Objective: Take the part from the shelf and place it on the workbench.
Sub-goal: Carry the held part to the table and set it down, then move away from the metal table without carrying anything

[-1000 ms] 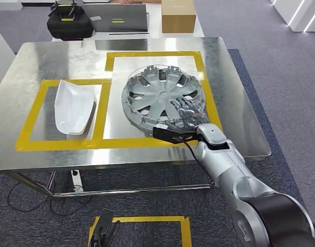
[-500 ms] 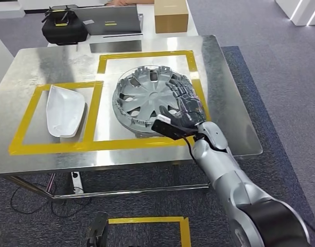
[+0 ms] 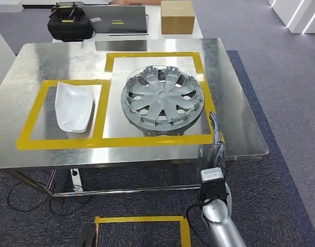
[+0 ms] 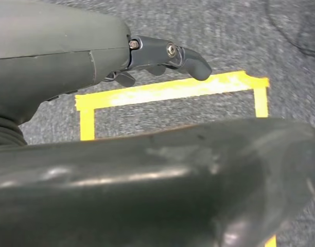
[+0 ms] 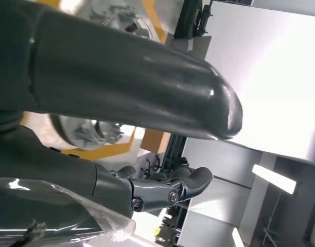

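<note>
Lying flat on the steel workbench (image 3: pixel 233 98): a silver wheel cover (image 3: pixel 162 100), inner side up, inside the larger square of yellow tape (image 3: pixel 156 140). Nothing touching it.

Beside the wheel cover, toward the robot's left, in the smaller taped square: a white moulded mirror cap (image 3: pixel 72 107), well apart from the wheel cover.

Nearer the robot than the wheel cover, at the workbench's front edge: the right hand (image 3: pixel 213 150), raised upright with fingers straight and pointing up, holding nothing, clear of the wheel cover. Seen from the right wrist: thick thumb and a darker finger (image 5: pixel 175 188) extended and apart, nothing between them, wheel cover rim behind.

From the left wrist: the left hand (image 4: pixel 109 67) over grey carpet and a yellow tape outline on the floor, one dark finger (image 4: pixel 169 54) stretched out, nothing held.

Beyond the wheel cover, on a second table past the workbench's far edge: a black carry case (image 3: pixel 69 21), a grey laptop (image 3: pixel 116 19), a cardboard box (image 3: pixel 177 16).
</note>
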